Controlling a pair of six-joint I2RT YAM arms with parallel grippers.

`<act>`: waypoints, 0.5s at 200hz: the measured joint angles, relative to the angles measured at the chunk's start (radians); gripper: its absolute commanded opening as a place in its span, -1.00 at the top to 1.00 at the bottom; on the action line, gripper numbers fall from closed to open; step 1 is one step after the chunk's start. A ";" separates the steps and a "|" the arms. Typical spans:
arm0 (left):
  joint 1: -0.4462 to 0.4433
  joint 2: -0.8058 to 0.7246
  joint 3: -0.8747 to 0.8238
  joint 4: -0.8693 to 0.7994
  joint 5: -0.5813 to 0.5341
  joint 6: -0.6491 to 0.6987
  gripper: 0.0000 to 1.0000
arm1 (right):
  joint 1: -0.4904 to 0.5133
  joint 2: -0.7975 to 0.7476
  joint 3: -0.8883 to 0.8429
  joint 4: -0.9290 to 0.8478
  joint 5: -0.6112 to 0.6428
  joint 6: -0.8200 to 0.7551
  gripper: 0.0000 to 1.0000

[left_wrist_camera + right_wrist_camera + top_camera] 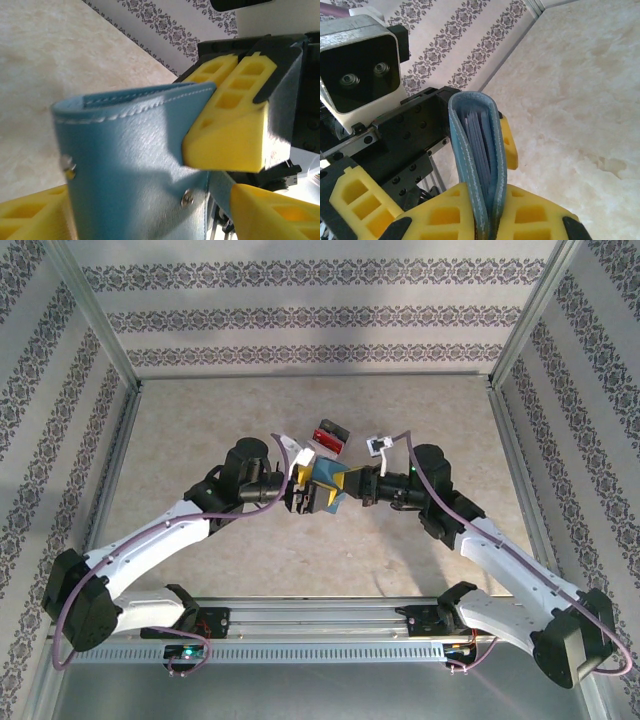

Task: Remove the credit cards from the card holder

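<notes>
The small flat teal-blue folding card holder (130, 165) hangs off the surface above the middle of the pale marbled counter (200, 430), roughly midway between its left and right edges. The right gripper (487, 220) has its yellow jaws clamped on one end of it. The rounded fold points away, toward the left gripper (150, 220), whose jaws stand wide apart on either side of the cover, gripping nothing. The step in hand looks like closing the left jaws on the cover. To do it well, hold the right clamp steady, close the left jaws on the cover around the folded end, and only then open the right jaws. I count one card holder, two grippers, and one clear plastic box with red and dark contents (328, 433) nearer the far edge. There are several cards, too tightly stacked to number.
</notes>
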 measured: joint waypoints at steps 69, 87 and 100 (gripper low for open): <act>-0.004 0.027 -0.002 0.027 0.011 -0.016 -0.03 | -0.004 0.008 0.019 0.006 -0.002 0.000 0.90; -0.004 0.014 -0.008 0.047 0.015 -0.016 0.02 | -0.019 -0.005 0.018 0.010 -0.018 0.004 0.89; -0.003 -0.001 -0.013 0.054 0.016 -0.018 0.11 | -0.035 -0.018 0.012 0.025 -0.032 0.012 0.88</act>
